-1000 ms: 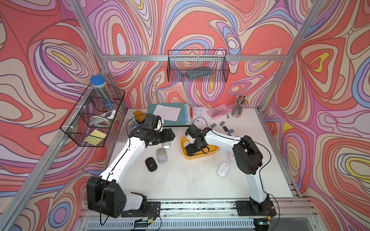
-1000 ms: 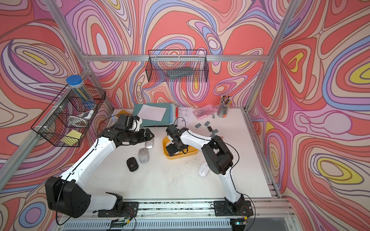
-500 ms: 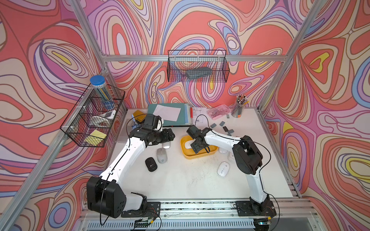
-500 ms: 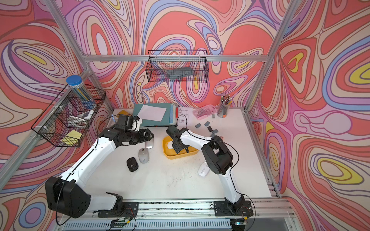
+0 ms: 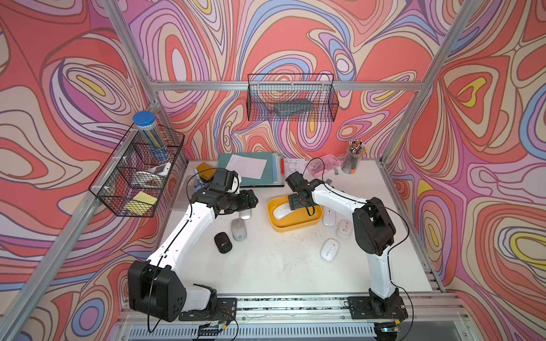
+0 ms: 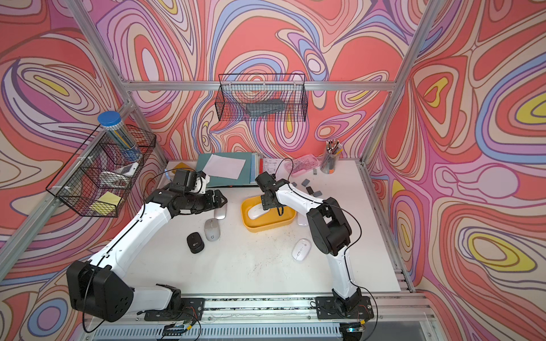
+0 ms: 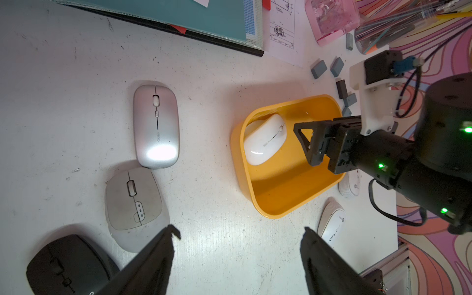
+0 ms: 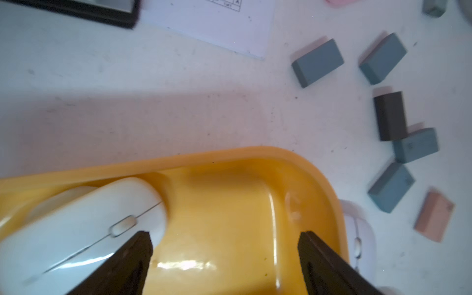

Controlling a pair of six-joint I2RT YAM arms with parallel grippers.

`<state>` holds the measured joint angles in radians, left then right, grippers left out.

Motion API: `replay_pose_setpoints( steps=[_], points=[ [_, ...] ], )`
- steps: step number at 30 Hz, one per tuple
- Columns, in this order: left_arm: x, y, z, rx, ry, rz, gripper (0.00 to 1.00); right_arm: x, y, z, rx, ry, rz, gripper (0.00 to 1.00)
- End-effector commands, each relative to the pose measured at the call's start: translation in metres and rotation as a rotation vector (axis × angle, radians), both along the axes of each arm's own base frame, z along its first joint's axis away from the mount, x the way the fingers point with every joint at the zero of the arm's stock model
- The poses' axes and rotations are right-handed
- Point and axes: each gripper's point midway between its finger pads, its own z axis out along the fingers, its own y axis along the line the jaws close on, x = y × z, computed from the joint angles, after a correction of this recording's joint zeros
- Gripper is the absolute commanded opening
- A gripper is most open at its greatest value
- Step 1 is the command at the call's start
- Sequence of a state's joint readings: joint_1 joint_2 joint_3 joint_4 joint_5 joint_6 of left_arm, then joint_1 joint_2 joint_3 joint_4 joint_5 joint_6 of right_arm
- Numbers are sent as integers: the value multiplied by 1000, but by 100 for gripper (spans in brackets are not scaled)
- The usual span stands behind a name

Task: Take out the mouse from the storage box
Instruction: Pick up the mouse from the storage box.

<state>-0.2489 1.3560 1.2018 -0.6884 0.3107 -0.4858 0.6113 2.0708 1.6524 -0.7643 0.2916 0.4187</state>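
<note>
A white table (image 5: 266, 265) carries a yellow storage box (image 5: 292, 228), loose mice (image 5: 238, 229) on both sides, and folders (image 5: 225, 161), a pink case (image 5: 324, 164) and pencil cup (image 5: 351, 163) along its far edge.
</note>
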Motion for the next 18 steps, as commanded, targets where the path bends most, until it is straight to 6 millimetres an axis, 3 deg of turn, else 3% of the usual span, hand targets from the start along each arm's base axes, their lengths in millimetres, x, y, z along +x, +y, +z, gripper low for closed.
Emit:
replay_pose_setpoints(
  steps=[1, 8, 10, 15, 18],
  points=[
    [-4, -1, 5, -2, -7, -16, 81, -14, 42, 34, 254, 18, -68, 90],
    [-6, -3, 11, -23, -17, -21, 81, -34, 69, 12, 395, 114, -281, 90],
    [-7, -3, 13, -26, -22, -21, 80, -35, 67, 7, 391, 118, -336, 90],
    [-8, -4, 17, -34, -35, -21, 80, -29, 65, 17, 390, 68, -400, 92],
    [-9, -6, 18, -45, -33, -27, 80, -30, 67, 9, 372, 100, -428, 92]
  ],
)
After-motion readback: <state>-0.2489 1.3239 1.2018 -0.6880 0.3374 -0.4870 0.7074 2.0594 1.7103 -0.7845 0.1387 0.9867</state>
